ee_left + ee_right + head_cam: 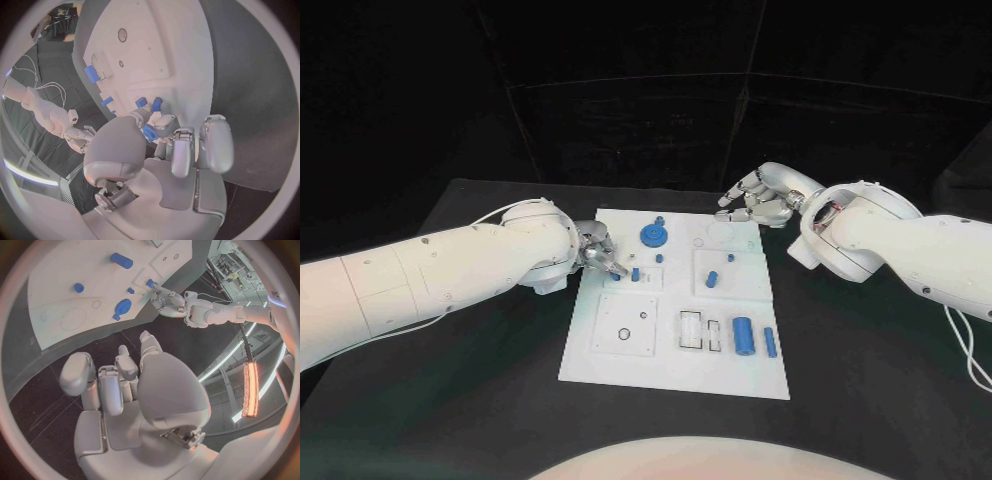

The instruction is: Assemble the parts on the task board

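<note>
Curled over the white task board (pixel 675 350), the left hand (pixel 599 250) has its fingertips (pixel 164 121) at one of two blue pegs (pixel 636 273). Off the board's far edge, the right hand (pixel 759 195) hangs loosely curled and holds nothing.

No text, label, brand, number or sign can be read anywhere; the white task board (pixel 610 360) carries only outlined shapes, with no legible lettering.

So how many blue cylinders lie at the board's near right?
2: side by side on the task board, one cylinder inboard, the other cylinder nearer the right edge. None looks hidden.
</note>
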